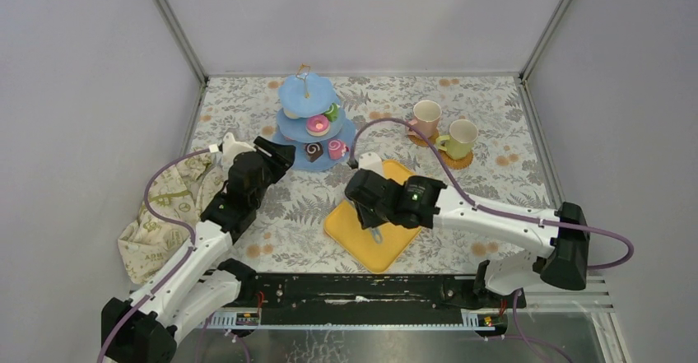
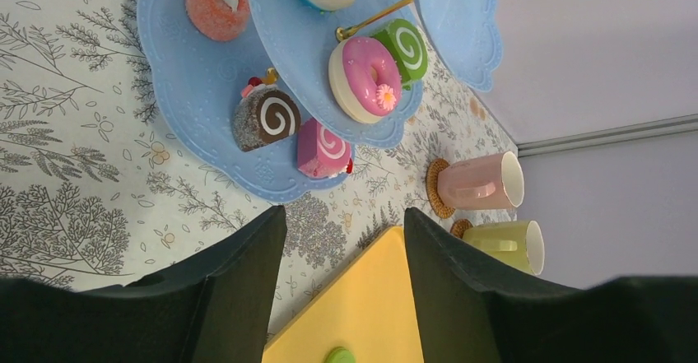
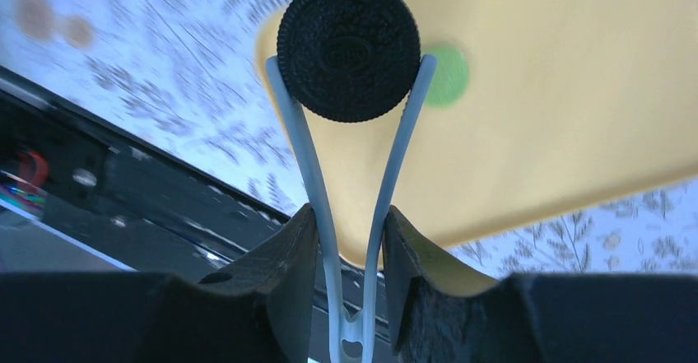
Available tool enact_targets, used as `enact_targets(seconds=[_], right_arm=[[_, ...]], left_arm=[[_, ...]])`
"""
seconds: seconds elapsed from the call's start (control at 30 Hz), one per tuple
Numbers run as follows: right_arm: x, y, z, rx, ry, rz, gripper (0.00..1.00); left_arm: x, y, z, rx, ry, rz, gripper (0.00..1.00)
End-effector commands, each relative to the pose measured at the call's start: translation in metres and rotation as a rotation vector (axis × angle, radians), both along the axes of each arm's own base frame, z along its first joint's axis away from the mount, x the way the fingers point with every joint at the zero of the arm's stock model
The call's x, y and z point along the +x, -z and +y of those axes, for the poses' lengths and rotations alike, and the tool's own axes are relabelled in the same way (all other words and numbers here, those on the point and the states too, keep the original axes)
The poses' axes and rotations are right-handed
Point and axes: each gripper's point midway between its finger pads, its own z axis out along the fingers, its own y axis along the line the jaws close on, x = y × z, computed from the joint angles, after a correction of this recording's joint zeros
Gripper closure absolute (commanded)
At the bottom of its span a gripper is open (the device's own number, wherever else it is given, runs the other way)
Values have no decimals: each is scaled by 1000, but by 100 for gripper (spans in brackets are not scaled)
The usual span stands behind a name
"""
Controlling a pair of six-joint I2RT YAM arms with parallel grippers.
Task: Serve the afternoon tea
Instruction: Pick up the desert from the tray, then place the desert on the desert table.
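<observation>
The right tool [image 3: 350, 225], closed on grey tongs [image 3: 308, 153] pinching a black cookie [image 3: 344, 46] above the yellow tray [image 3: 560, 91], could drop it on the carry to the light-blue stand [image 1: 292, 100] if the springy arms slip, while the left tool [image 2: 344, 225] gapes empty nearby.

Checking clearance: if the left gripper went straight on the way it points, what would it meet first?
Most likely the bottom tier of the light-blue stand, near the pink swirl slice; only tablecloth lies between it and the left gripper. Height is unclear.
</observation>
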Motion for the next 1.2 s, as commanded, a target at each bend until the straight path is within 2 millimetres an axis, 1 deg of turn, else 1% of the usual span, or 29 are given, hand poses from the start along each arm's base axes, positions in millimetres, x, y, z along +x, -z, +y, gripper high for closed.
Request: enact_targets(seconds=[0.0, 0.03, 0.17, 0.2, 0.3, 0.33, 0.37, 0.43, 0.47, 0.5, 0.6, 0.67, 0.73, 0.93, 1.17], right_arm=[[37, -47, 25, 14, -13, -130, 68], [44, -58, 31, 28, -17, -148, 68], [75, -86, 61, 54, -31, -190, 69], [84, -100, 70, 69, -36, -208, 69], [108, -110, 98, 64, -54, -222, 69], [117, -118, 107, 77, -58, -232, 69], [125, -122, 116, 79, -61, -236, 69], [142, -132, 132, 98, -65, -248, 70], [149, -133, 139, 104, -68, -244, 70], [158, -148, 146, 146, -62, -261, 70], [179, -143, 158, 190, -46, -247, 71], [190, -139, 159, 217, -31, -239, 71], [197, -140, 160, 248, -23, -243, 71], [213, -140, 169, 274, -32, -265, 71], [226, -130, 176, 292, -34, -263, 70]], left_arm=[[-2, -11, 8, 10, -21, -21, 37], [-3, -10, 7, 4, -19, -20, 37], [-10, -2, 8, -7, -13, -2, 37], [-12, -1, 9, -10, -13, 2, 37], [-15, 6, 11, -14, -13, 21, 37], [-16, 9, 11, -15, -12, 31, 37], [-17, 12, 12, -17, -13, 39, 37], [-19, 17, 12, -22, -6, 54, 37], [-20, 19, 12, -25, -2, 61, 37], [-21, 21, 13, -27, 1, 67, 37], [-23, 23, 14, -33, 7, 73, 37], [-26, 22, 14, -36, 11, 68, 37], [-27, 20, 15, -36, 11, 61, 37], [-28, 21, 15, -45, 13, 60, 37], [-29, 19, 15, -49, 13, 52, 37]])
